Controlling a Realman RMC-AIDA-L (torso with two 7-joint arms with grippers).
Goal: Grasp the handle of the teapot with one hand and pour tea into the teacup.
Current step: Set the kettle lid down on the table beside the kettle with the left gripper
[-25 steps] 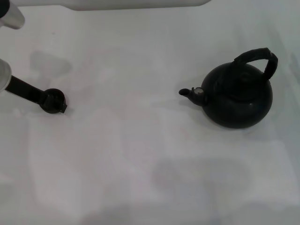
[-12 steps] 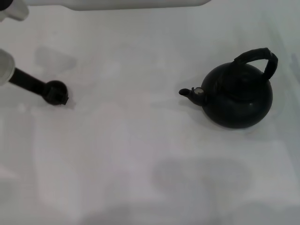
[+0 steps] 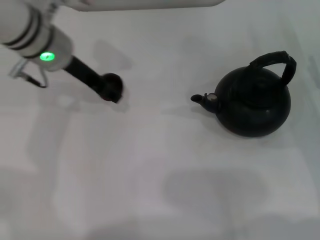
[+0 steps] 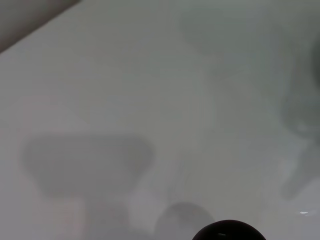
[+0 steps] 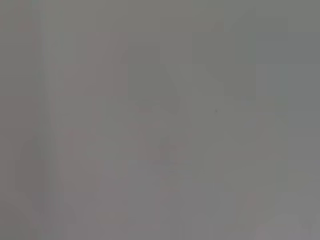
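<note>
1. Progress: the left gripper has the teacup and is carrying it toward the teapot. The handle (image 3: 275, 61) is ungrasped and the teapot (image 3: 254, 100) sits upright on the white table (image 3: 150, 165), right side, mid-depth. No pour started.
2. Left gripper (image 3: 111, 88) is at far left-centre, on a black stem below a wrist with a green light. The round black thing at its tip looks like the teacup, so I read it as closed on the teacup (image 3: 112, 86); fingers themselves not resolvable. Well apart from the teapot.
3. Right gripper: not in the head view; its wrist view shows only blank grey surface.
4. Left to do: right arm reaches the handle, closes, lifts, tilts the spout (image 3: 202, 99) over the cup.
5. Teapot look: round matte black body, short spout with silvery tip pointing left toward the cup, thick wrapped black bail arching over the top, leaning to the far right.
</note>
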